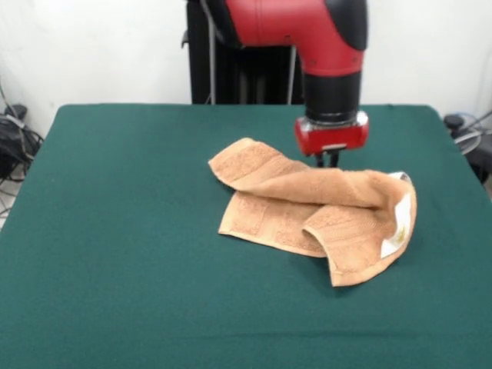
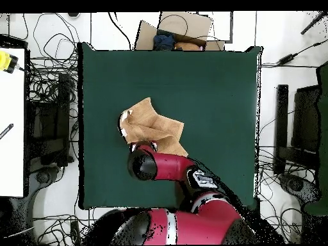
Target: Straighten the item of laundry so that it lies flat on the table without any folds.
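Note:
The orange-tan towel (image 1: 307,207) lies crumpled right of the middle of the green table (image 1: 115,231). One part is folded over in a thick roll across the top. Its white tags (image 1: 400,219) show at the right edge. My gripper (image 1: 328,160) hangs from the red wrist right at the towel's far edge, its tips down at the cloth; whether it grips the cloth does not show. In the overhead view the towel (image 2: 154,128) lies left of the middle of the table (image 2: 218,96), and the red arm (image 2: 160,165) covers its near edge and hides the gripper.
The black pedestal (image 1: 231,77) stands behind the table's far edge. Cables (image 1: 15,138) lie on the floor at both sides. In the overhead view a cardboard box (image 2: 182,29) sits beyond the far edge and a white table (image 2: 11,115) stands at the left.

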Tool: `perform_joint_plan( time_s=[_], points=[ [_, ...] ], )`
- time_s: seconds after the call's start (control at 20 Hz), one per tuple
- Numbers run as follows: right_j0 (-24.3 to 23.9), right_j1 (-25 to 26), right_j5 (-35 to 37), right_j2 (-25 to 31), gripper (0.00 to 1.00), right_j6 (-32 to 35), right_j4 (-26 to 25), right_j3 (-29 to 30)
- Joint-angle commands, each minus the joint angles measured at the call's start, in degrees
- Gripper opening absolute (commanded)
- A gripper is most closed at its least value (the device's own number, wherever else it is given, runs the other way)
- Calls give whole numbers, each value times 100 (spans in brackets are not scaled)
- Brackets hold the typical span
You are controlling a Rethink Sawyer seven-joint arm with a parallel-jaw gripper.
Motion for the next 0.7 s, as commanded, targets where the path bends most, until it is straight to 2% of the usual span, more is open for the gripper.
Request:
perform_joint_plan(
  time_s=[0.05, 0.15, 0.3, 0.35, 0.7],
  points=[
    [909, -880, -79, -612, 0, 1998, 837, 701],
    [994, -1124, 171, -653, 0, 1911, 990, 744],
    [702, -1185, 272, -358, 0, 1605, 933, 637],
    [645, -1240, 360, -290, 100, 1494, 995, 622],
    [-33, -1364, 766, 263, 100, 1204, 920, 587]
  ],
)
